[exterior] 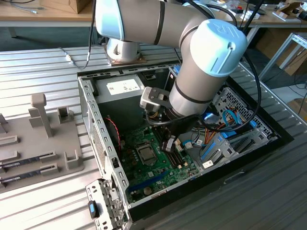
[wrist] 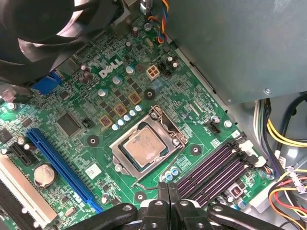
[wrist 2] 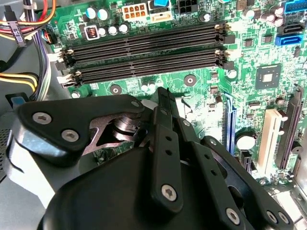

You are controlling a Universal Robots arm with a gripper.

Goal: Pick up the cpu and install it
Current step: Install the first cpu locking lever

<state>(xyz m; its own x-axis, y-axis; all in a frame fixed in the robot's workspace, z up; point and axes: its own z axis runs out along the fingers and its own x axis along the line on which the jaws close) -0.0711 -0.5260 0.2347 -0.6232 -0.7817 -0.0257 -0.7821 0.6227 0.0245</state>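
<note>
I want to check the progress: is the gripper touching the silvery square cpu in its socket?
Apart. In the first wrist view, green board shows between the gripper and the cpu.

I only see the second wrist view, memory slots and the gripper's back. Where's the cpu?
Observer: In the first wrist view the cpu lies flat in its socket on the green board, silvery top up.
Operator: Is the gripper touching it?
Observer: No, the gripper is beside the socket, apart from the cpu.
Operator: And from outside?
Observer: In the exterior view the arm reaches down into the open computer case.
</note>
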